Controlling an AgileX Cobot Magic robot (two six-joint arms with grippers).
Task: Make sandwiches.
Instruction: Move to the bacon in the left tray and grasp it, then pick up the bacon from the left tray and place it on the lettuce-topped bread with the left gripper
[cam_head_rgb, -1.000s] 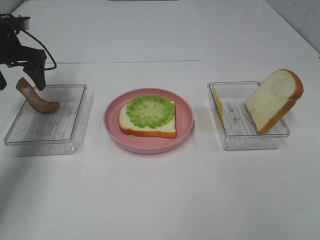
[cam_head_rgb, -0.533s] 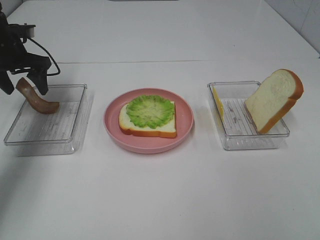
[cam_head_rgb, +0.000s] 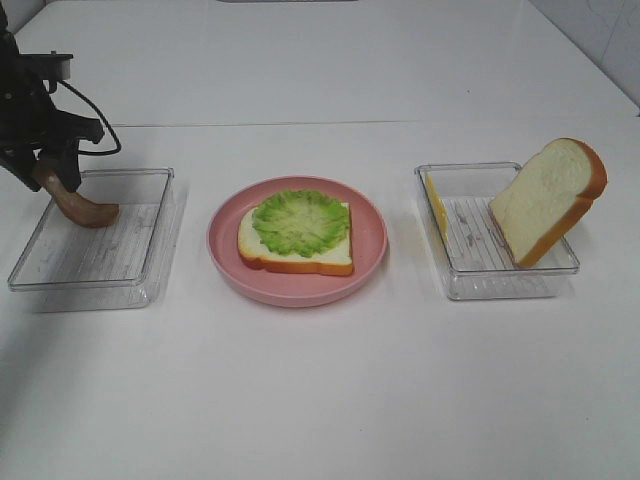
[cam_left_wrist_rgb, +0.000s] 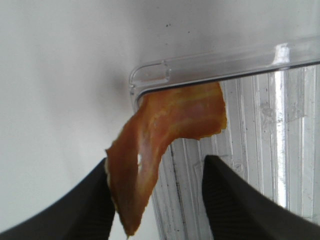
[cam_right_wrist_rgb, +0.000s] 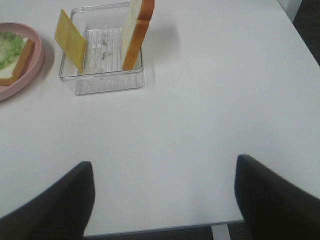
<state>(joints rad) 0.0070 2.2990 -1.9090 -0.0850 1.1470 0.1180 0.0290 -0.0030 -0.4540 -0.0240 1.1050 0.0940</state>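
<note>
Sandwich (cam_head_rgb: 297, 238): ruffled lettuce (cam_head_rgb: 300, 221), square bread (cam_head_rgb: 252, 244)

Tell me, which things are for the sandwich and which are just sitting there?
For the sandwich: flat bread slice, lettuce, meat strip, cheese square, leaning bread slice.
Just holding things: pink plate, left tray, right tray.

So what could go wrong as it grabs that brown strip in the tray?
The meat strip is thin and floppy and lies against one of the open fingers, off centre, so they might pinch only an edge and lose it. Its far end rests in the clear tray, which could get dragged along. Hanging limp, it may land crooked on the lettuce.
</note>
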